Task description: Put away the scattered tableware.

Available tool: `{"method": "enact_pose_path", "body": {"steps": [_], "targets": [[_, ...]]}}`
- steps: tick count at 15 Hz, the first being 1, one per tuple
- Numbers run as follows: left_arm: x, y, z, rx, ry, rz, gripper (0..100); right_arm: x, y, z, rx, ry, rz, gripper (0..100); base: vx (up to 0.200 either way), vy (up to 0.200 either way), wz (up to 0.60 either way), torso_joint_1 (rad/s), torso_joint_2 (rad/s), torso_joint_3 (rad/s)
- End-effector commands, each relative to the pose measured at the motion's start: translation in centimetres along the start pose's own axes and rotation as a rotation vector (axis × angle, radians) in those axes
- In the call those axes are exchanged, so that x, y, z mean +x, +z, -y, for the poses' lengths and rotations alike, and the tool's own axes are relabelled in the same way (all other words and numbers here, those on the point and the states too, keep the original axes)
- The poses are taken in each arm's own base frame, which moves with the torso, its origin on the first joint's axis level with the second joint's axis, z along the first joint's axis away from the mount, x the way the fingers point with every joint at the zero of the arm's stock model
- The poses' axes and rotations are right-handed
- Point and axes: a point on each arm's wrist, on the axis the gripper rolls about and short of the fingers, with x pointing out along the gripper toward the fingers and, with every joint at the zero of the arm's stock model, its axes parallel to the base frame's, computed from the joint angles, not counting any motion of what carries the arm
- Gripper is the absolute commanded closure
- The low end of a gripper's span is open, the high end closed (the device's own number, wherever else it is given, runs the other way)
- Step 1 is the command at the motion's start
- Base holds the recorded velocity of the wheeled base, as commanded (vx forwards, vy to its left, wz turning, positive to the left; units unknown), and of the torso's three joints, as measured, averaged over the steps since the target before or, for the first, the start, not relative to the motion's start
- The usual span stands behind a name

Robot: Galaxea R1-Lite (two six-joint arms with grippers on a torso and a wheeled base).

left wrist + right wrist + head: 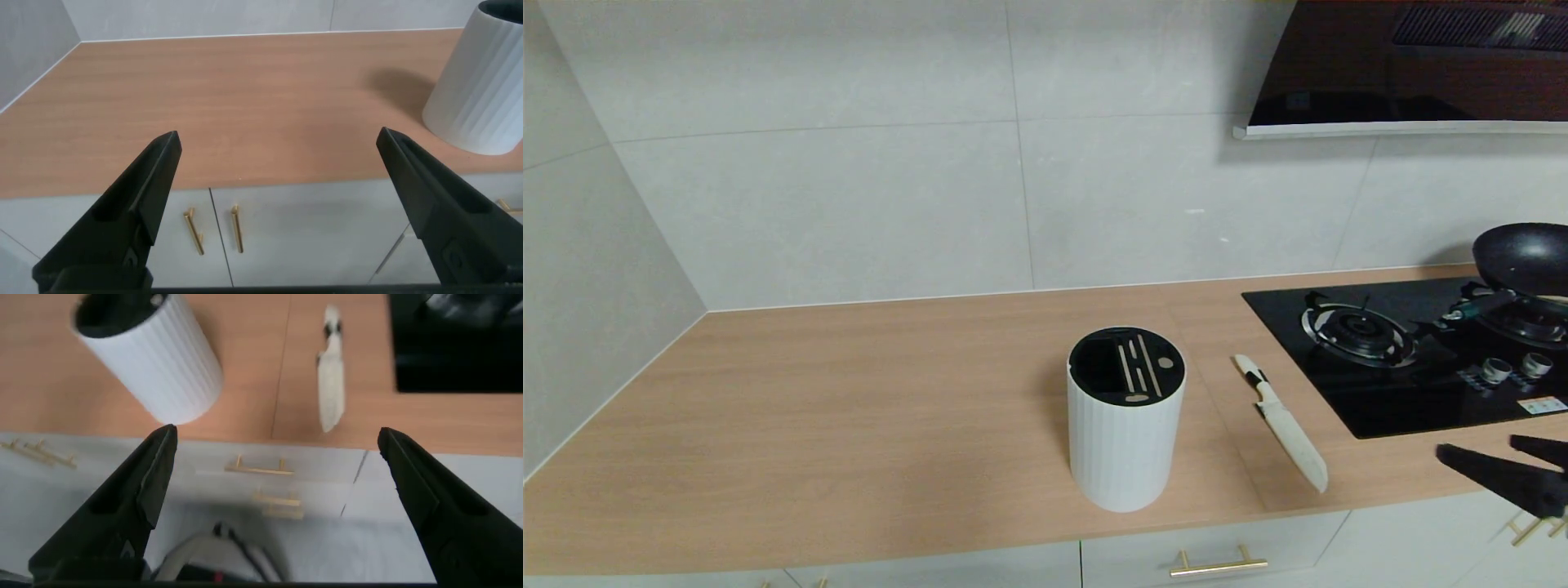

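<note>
A white ribbed cylindrical holder with a black slotted top stands near the front of the wooden counter. To its right a white knife lies flat on the counter, its handle toward the wall. My right gripper hovers open at the counter's front right edge, off the knife's blade end. In the right wrist view the open right gripper hangs in front of the cabinet, with the knife and the holder beyond it. My left gripper is open over the counter's front edge, left of the holder.
A black gas hob with two burners fills the counter's right end, and a black pan sits on the far burner. A range hood hangs above. Cabinet doors with gold handles are below the counter.
</note>
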Motion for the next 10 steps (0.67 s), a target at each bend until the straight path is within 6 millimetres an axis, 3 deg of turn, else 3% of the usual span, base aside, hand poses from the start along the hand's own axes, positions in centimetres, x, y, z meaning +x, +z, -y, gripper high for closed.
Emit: {"method": "enact_pose_path", "body": {"steps": [1,2,6,7,8,10], "targets": [[0.0,0.0,0.0,-0.001,0.001,-0.001,0,11.0,2.4,2.2,0.031,0.01,-0.162,0,0.0,0.0,0.0,0.0,0.0,0.0],[0.0,0.0,0.0,-0.001,0.001,-0.001,0,12.0,2.4,2.5,0.033,0.0,-0.17,0,0.0,0.0,0.0,0.0,0.0,0.0],[0.0,0.0,0.0,-0.001,0.001,-0.001,0,19.1,1.3,4.3,0.002,-0.076,-0.205,0,0.0,0.0,0.0,0.0,0.0,0.0],[0.0,0.0,0.0,-0.001,0.001,-0.001,0,19.8,1.2,4.4,-0.001,-0.084,-0.208,0,0.0,0.0,0.0,0.0,0.0,0.0],[0.0,0.0,0.0,-0.001,0.001,-0.001,0,22.9,0.9,5.0,-0.037,-0.115,-0.207,0,0.0,0.0,0.0,0.0,0.0,0.0],[0.0,0.0,0.0,-0.001,0.001,-0.001,0,25.1,0.8,5.5,-0.051,-0.144,-0.207,0,0.0,0.0,0.0,0.0,0.0,0.0]]}}
